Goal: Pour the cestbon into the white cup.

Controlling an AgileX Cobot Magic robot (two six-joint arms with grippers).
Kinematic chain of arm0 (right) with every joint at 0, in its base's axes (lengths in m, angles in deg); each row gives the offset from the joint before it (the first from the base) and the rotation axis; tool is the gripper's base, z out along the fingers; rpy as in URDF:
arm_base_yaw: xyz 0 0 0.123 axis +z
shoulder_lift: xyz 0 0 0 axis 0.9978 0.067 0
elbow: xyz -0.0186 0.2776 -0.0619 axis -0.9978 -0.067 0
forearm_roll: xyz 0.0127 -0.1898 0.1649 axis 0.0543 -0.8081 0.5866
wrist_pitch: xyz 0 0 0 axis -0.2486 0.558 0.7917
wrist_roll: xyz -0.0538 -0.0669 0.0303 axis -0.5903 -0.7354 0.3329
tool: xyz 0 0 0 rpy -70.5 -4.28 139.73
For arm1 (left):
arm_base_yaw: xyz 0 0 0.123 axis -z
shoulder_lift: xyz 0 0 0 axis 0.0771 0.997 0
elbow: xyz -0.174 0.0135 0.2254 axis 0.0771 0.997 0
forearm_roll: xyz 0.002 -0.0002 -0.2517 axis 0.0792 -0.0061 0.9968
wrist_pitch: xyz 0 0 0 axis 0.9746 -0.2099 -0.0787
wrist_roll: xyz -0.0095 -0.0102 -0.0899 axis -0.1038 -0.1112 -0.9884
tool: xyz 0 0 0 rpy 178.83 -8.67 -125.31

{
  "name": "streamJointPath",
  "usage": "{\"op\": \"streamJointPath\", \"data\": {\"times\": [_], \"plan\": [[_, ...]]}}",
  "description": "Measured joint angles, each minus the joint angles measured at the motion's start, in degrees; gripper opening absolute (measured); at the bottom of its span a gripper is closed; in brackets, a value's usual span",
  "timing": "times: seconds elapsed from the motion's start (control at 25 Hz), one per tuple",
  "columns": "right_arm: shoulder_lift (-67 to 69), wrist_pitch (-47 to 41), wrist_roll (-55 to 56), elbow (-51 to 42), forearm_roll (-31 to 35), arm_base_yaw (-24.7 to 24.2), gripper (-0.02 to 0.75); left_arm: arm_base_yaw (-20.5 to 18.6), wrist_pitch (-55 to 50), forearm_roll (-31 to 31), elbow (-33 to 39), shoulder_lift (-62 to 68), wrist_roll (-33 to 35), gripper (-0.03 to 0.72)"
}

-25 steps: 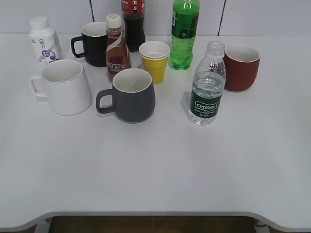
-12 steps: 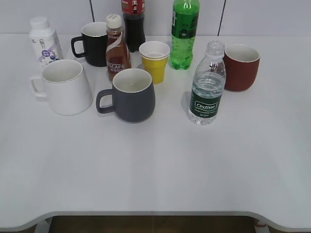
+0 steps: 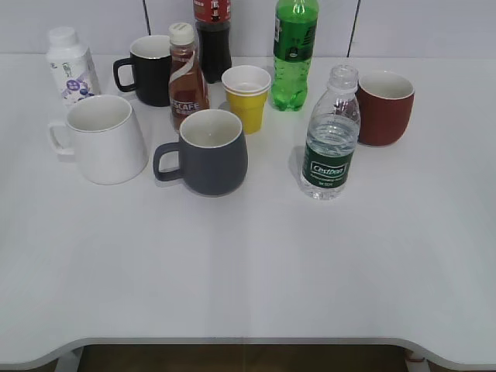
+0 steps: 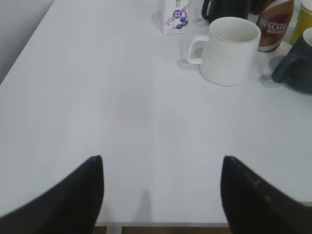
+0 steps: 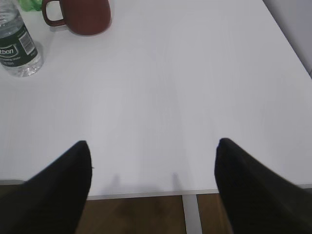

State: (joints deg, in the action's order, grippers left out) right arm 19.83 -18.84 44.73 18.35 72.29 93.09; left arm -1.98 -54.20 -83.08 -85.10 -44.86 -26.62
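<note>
The cestbon bottle [image 3: 331, 136] stands upright without a cap, right of the middle of the white table; it also shows at the top left of the right wrist view [image 5: 14, 46]. The white cup [image 3: 105, 139] stands at the left with its handle to the left; it also shows in the left wrist view [image 4: 231, 51]. My left gripper [image 4: 161, 163] is open and empty above the table's front left edge. My right gripper [image 5: 153, 146] is open and empty above the front right edge. Neither gripper shows in the exterior view.
A dark grey mug [image 3: 211, 151] stands between cup and bottle. Behind are a Nescafe bottle [image 3: 186, 77], black mug [image 3: 149, 70], yellow paper cup [image 3: 246, 97], green soda bottle [image 3: 293, 54], dark cola bottle [image 3: 212, 39], red mug [image 3: 384, 107] and small white bottle [image 3: 70, 66].
</note>
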Motion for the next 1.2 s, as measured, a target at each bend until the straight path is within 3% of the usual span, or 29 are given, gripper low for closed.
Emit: {"op": "streamJointPath", "data": {"times": [0.6, 0.72, 0.92, 1.2], "plan": [[0.00, 0.00, 0.00, 0.00, 0.00, 0.00, 0.589, 0.00, 1.69, 0.48, -0.72, 0.00, 0.00, 0.538], [0.00, 0.00, 0.00, 0.00, 0.30, 0.00, 0.589, 0.00, 13.71, 0.78, -1.13, 0.00, 0.00, 0.496], [0.00, 0.00, 0.00, 0.00, 1.26, 0.00, 0.589, 0.00, 42.17, 0.78, 2.20, 4.26, 0.00, 0.431], [0.00, 0.00, 0.19, 0.00, 2.14, 0.00, 0.589, 0.00, 70.28, -1.85, 9.85, 25.12, 0.00, 0.417]]}}
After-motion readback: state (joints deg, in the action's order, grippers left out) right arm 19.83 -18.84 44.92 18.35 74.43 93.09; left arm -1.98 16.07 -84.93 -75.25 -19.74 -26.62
